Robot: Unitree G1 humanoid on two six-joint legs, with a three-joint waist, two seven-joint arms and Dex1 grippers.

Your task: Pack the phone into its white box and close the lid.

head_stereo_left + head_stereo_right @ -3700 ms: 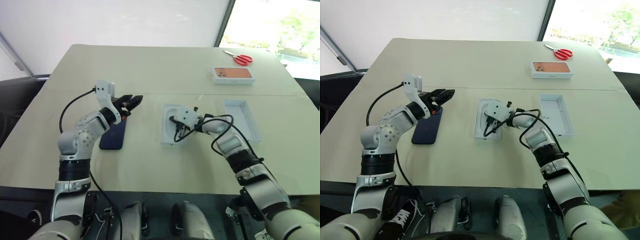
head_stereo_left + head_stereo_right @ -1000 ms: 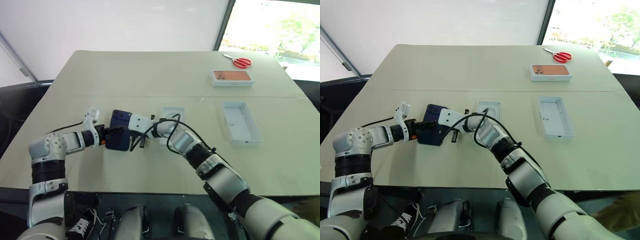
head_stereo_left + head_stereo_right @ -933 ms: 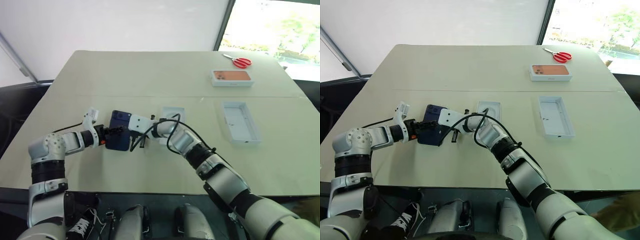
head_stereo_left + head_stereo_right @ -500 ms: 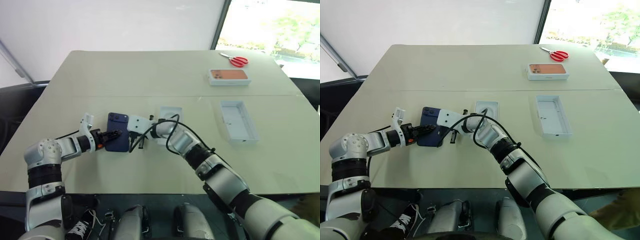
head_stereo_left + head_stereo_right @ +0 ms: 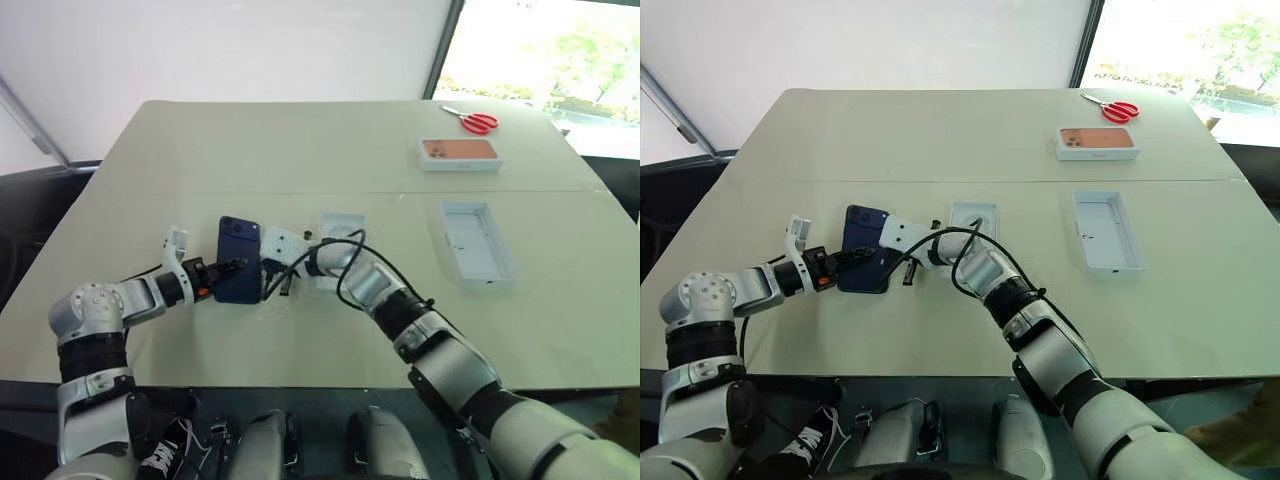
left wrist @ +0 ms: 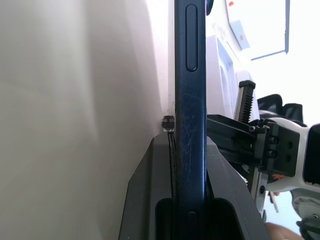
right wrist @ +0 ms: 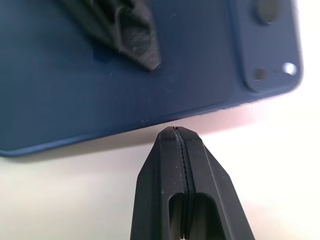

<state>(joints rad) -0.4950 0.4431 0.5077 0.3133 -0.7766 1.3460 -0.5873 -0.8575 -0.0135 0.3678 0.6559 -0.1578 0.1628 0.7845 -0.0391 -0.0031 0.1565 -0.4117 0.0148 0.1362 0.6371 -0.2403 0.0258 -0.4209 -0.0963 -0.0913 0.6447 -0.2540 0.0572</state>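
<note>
My left claw (image 6: pixel 190 150) pinches the phone (image 5: pixel 239 273) by its edge; my right claw (image 7: pixel 174 131), shut and empty, sits just beside it.

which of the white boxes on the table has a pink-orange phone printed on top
The closed box at the far right, near the red scissors. The other two white trays are open and plain.

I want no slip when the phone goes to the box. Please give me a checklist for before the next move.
1. Left gripper pinches the phone across its edge: ok.
2. Right gripper shut, tips at the phone's side, not gripping it: ok.
3. White box open and empty: ok.
4. Thin white insert beside the phone, out of the way: cannot tell.
5. Phone lifted off the table: cannot tell.
</note>
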